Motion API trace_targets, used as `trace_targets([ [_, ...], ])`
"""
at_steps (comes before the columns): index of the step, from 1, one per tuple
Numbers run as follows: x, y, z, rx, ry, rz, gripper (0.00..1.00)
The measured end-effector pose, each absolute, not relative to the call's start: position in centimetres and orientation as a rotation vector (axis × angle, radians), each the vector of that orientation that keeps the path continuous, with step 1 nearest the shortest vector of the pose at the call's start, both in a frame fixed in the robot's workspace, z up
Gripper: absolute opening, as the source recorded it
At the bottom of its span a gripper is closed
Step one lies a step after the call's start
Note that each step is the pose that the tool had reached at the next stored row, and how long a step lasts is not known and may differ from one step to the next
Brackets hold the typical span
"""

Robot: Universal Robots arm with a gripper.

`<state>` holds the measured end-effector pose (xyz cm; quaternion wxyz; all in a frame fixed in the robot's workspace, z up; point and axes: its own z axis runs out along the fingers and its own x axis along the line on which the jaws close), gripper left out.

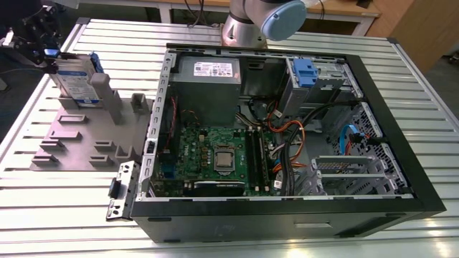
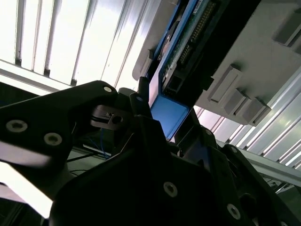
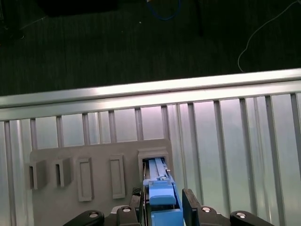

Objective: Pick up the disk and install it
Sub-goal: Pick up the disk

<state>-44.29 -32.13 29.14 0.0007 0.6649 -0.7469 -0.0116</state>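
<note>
Jaws were closed on the top end of the disk, with a black finger on each side of its blue plastic carrier in the first wrist view (only the right one sat next to the blue). The gripper hung at the far corner of the table, toward the exterior view's left, directly over a grey fixture plate.

The disk stood upright on its short end at a slot block of that plate, leaning a little. Its white-and-blue label faced the exterior camera, and a taller grey post stood just beside it on the exterior view's right. Whether its lower end rested in the slot or had cleared it, I could not tell. In the second wrist view the disk's circuit-board side showed with a row of connector pins, and the carrier's blue edge ran down between the dark fingers.

The fixture plate lay flat on a ribbed metal table, just beside the open computer case on the exterior view's left. Inside the case, a grey power-supply box with a white sticker sat at the far wall. A green motherboard lay nearer the camera. A small blue clip sat in the drive bay toward the exterior view's right, and orange and black cables ran between them. The arm's silver base stood on the table behind the case.
</note>
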Motion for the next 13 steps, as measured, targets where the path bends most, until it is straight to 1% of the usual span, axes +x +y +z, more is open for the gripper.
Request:
trace_targets([
  [13,-44.28,-32.48,29.13,2.087,-2.346,-0.036,0.46],
])
